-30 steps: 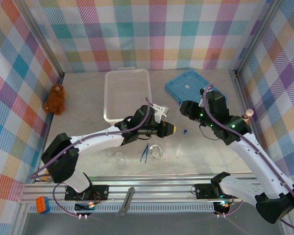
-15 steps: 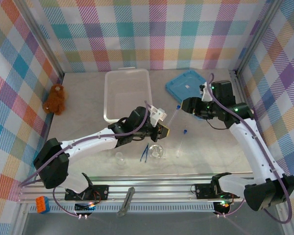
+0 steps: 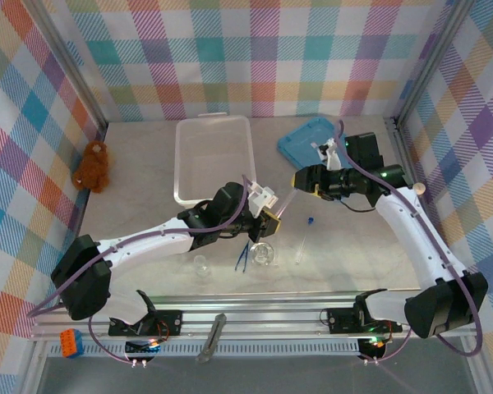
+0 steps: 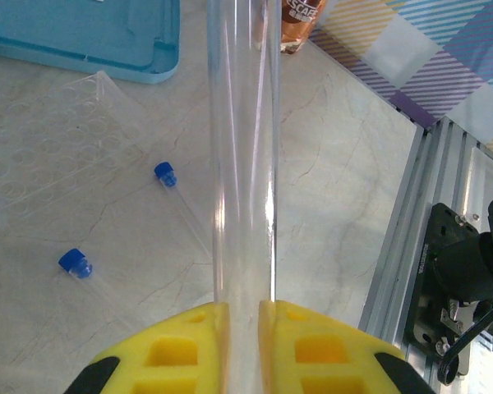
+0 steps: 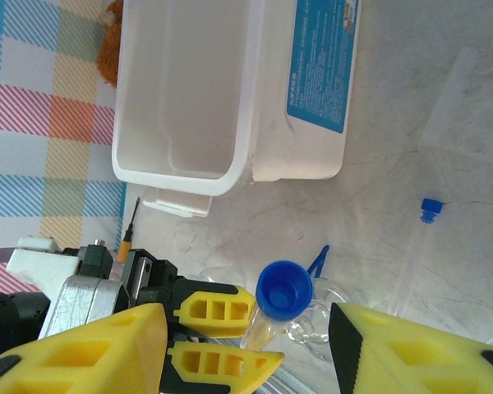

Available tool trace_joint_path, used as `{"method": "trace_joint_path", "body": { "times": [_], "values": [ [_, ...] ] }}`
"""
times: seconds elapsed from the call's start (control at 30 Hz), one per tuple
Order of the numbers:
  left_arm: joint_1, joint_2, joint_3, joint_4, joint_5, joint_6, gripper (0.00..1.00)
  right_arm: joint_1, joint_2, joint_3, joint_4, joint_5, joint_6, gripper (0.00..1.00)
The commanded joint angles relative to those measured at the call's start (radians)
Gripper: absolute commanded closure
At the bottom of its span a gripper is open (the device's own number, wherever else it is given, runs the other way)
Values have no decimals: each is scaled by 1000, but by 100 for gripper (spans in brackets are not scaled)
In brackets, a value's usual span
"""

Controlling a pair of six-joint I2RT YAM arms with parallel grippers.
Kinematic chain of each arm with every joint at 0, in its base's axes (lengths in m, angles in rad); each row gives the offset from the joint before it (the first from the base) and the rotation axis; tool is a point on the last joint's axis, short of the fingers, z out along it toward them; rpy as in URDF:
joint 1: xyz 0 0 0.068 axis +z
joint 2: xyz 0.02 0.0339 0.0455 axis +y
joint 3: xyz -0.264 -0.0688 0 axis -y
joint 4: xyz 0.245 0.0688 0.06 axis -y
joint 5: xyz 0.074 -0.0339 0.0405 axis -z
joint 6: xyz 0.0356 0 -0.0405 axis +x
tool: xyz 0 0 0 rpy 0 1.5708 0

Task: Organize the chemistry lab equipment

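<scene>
My left gripper [image 3: 269,218] [image 4: 244,305] is shut on the lower end of a thin clear tube [image 4: 244,148], which slants up and to the right over the table. The tube's blue cap [image 5: 284,287] points at the right wrist camera. My right gripper [image 3: 298,180] [image 5: 248,316] is open, its yellow fingers [image 5: 411,353] on either side of the capped end and apart from it. Two more blue-capped tubes [image 4: 165,174] [image 4: 75,263] lie on the table. Dark-blue tweezers [image 3: 243,256], a round flask [image 3: 263,254] and a small beaker [image 3: 201,264] sit near the front.
A white bin [image 3: 214,156] stands at the back centre with a blue lid [image 3: 315,141] to its right. A brown teddy bear [image 3: 92,164] sits by the left wall. A clear well plate [image 4: 57,156] lies near the lid. A brown bottle-shaped figure [image 4: 300,16] stands at the right.
My right gripper has swung left up to the tube's capped end. My left gripper has drawn back a little left, and the tube now slants up from it.
</scene>
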Motion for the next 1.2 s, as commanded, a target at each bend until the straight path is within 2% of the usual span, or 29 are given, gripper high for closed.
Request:
{"method": "trace_joint_path", "body": {
  "times": [0.0,0.43,0.87,1.0,1.17],
  "values": [
    [5,-39,-17,34,33,21,95,-4,11,-20,21,-51,-29,45],
    [-10,-40,-21,25,22,40,95,-6,70,-16,29,-135,-60,65],
    [-12,-32,-30,38,10,39,94,-6,57,-36,13,-175,-85,73],
    [-11,-33,-26,32,5,39,92,-6,50,-43,19,-181,-84,79],
    [-12,-31,-23,27,-1,37,82,-6,50,-48,26,-183,-81,85]
  ]
}}
